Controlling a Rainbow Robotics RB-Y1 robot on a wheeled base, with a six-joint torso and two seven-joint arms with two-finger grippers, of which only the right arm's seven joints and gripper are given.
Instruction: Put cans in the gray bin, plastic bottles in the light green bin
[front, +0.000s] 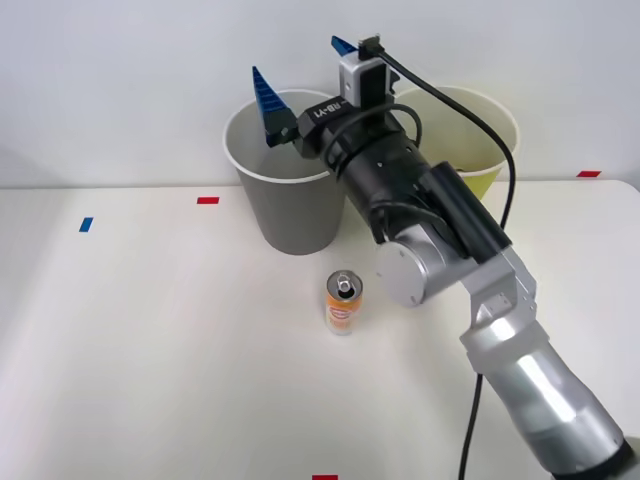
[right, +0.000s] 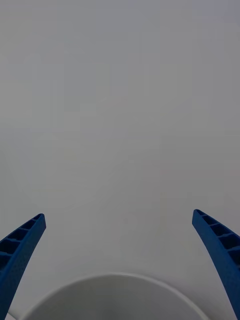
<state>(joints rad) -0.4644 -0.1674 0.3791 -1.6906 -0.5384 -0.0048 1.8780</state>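
Cans come first: one orange-and-white can (front: 343, 303) is standing upright on the table (front: 150, 350), at about six o'clock from the gray bin (front: 285, 190) and near its base. I am seeing no second can on the table.

My gripper (front: 305, 80) is hanging above the gray bin's mouth with its blue fingers (right: 20, 250) spread wide and nothing between them. In the wrist view a curved white rim (right: 110, 285) is lying just beneath them, against plain wall.

What I am worrying about: my forearm is crossing the gap between the two bins, with its cable (front: 480, 130) trailing over the green bin (front: 490, 140) at about three o'clock from the gray one. Pulling back carelessly, I am likely to nudge a rim and shift or tip a bin. Swinging low toward the can, my elbow is passing close at its three o'clock, and a brush would probably topple the slim can and set it rolling.

Counting: one can, two bins, no plastic bottles, four tape marks in view, three red and one blue (front: 86, 224).
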